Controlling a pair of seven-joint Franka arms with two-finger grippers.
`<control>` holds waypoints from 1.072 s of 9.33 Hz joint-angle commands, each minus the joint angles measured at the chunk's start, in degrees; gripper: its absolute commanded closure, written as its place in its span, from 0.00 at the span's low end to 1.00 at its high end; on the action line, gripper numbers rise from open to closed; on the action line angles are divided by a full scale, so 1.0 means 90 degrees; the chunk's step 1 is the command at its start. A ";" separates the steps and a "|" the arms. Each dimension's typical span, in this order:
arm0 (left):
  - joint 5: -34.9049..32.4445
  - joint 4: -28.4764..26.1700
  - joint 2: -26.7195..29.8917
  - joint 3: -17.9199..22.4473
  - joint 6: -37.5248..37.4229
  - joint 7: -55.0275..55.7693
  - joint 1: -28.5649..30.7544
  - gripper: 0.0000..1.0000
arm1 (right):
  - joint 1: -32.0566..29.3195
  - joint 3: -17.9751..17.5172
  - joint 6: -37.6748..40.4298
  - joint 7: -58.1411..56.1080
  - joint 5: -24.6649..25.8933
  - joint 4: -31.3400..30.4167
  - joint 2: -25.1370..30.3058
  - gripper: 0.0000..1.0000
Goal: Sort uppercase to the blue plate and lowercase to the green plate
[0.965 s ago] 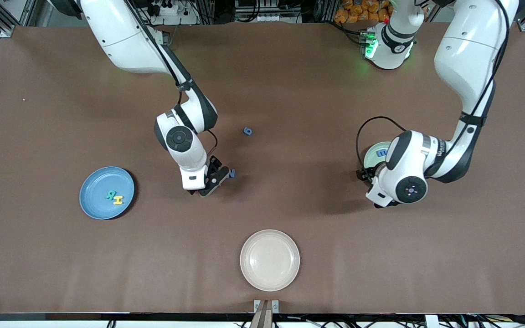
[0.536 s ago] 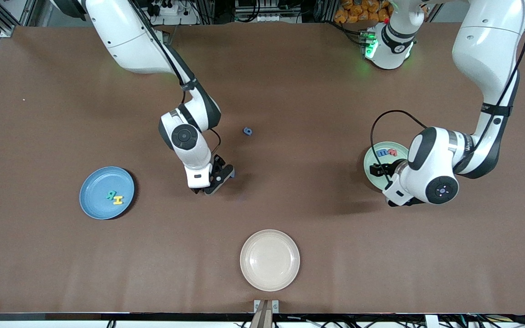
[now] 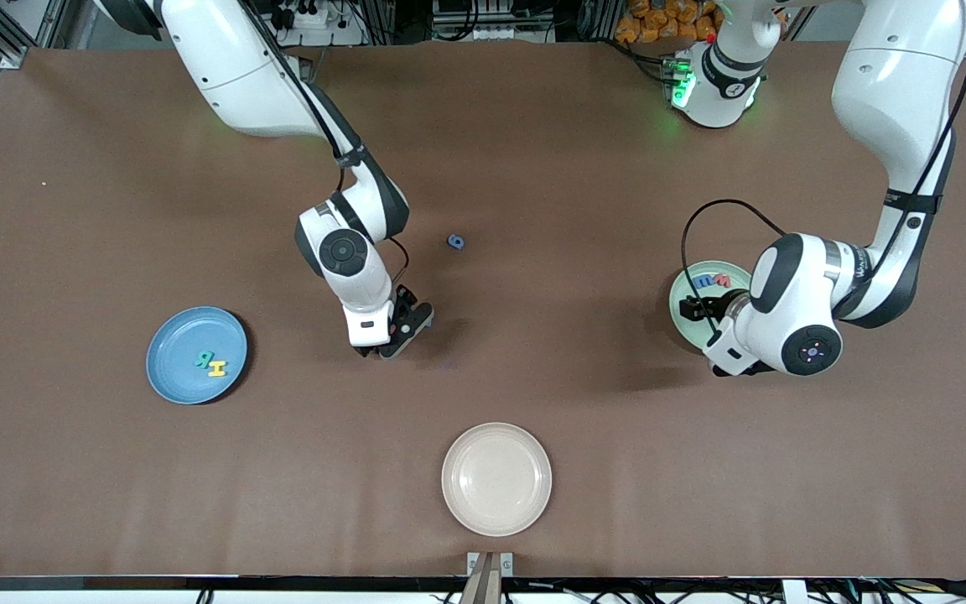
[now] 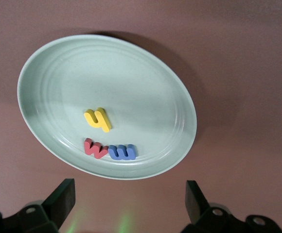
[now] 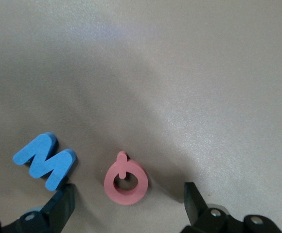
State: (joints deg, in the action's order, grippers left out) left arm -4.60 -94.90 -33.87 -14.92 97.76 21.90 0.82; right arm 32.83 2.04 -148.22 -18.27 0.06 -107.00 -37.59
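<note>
Brown matting covers the table (image 3: 533,168), and eight foam letters are spread over it in four places. Two capitals, a teal-green R (image 3: 203,359) and a yellow H (image 3: 217,367), lie touching in the blue plate (image 3: 173,335) toward the right arm's end. Two more capitals, a blue W (image 5: 44,160) and a red Q (image 5: 126,180), lie just beside each other on bare table; the front view hides them under the right claw (image 3: 399,329), whose fingers stand spread, one to each side of the Q, in the right wrist view.

Three lowercase letters sit in the green plate (image 4: 48,77) toward the left arm's end: a yellow h (image 4: 98,119), a red w (image 4: 96,148) and a blue m (image 4: 122,152), these last two touching. The left claw (image 3: 695,308) hangs over that plate with fingers spread, holding nothing, and the arm covers part of the rim. One small blue letter (image 3: 455,242), possibly a g, lies alone mid-table, too small to read surely. One cream plate (image 3: 496,479) sits nearest the front camera.
</note>
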 commanded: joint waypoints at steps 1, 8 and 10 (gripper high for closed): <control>0.0140 -0.0070 0.0071 0.0008 -0.0071 -0.0051 -0.0032 0.00 | 0.0015 0.0008 -0.0026 -0.0002 0.0071 0.0101 -0.0081 0.00; 0.0305 -0.0061 0.0071 -0.0149 -0.0159 -0.0031 0.0016 0.00 | -0.0024 0.0028 0.0023 0.0017 0.0033 0.0160 0.0036 1.00; 0.0723 -0.0022 0.0081 -0.0275 -0.0159 0.0240 0.0007 0.00 | -0.0131 0.0144 0.0110 0.0192 -0.0036 0.0160 0.0270 1.00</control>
State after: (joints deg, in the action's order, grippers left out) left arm -0.82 -95.05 -33.88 -16.51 96.98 22.37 0.62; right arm 32.61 2.69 -148.14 -17.65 -0.06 -105.38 -37.08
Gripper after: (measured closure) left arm 0.000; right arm 0.630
